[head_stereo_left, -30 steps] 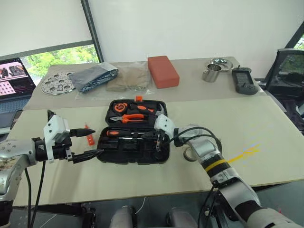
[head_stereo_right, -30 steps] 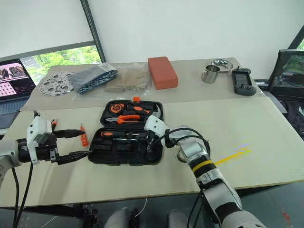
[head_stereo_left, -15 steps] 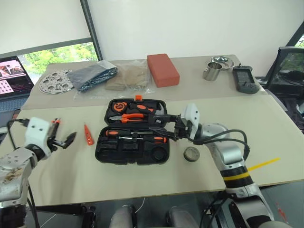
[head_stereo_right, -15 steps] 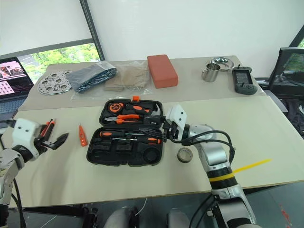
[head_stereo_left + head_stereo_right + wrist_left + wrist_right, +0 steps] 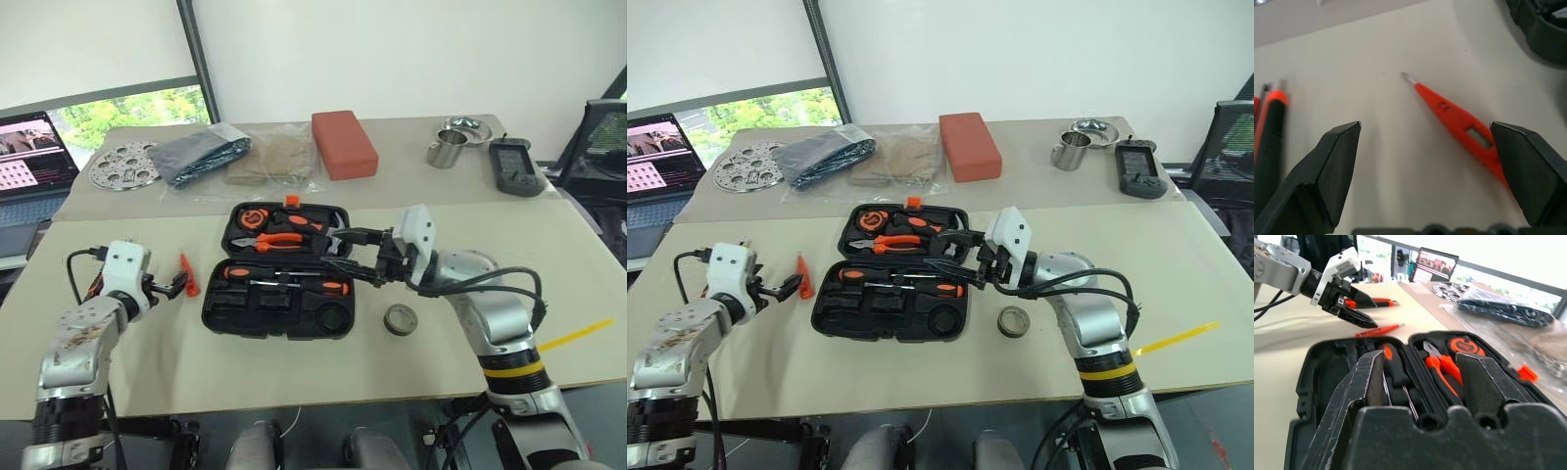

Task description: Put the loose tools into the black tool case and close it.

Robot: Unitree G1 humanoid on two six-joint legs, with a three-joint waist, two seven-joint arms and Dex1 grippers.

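Observation:
The black tool case (image 5: 277, 311) lies open mid-table with two long screwdrivers (image 5: 286, 279) in its near half. My right gripper (image 5: 338, 250) hovers over the case's right side, open and empty. A small grey tape roll (image 5: 400, 319) lies on the table just right of the case. Left of the case lies the slim orange screwdriver (image 5: 1459, 128). My left gripper (image 5: 171, 286) is low over the table, open, with its fingers either side of that screwdriver. The orange-and-black utility knife (image 5: 1267, 129) lies just beyond its left finger.
Pliers (image 5: 279, 238), a tape measure and a hammer sit in the case's far half. On the back table are a brick-red block (image 5: 343, 144), bagged cloths (image 5: 201, 157), a perforated metal disc (image 5: 122, 164), a steel cup (image 5: 446, 152) and a black device (image 5: 514, 166). A laptop (image 5: 29, 157) stands far left.
My right gripper opened, left a screwdriver in the case's near half and lifted back to the right. My left gripper swung forward and down to the slim orange screwdriver.

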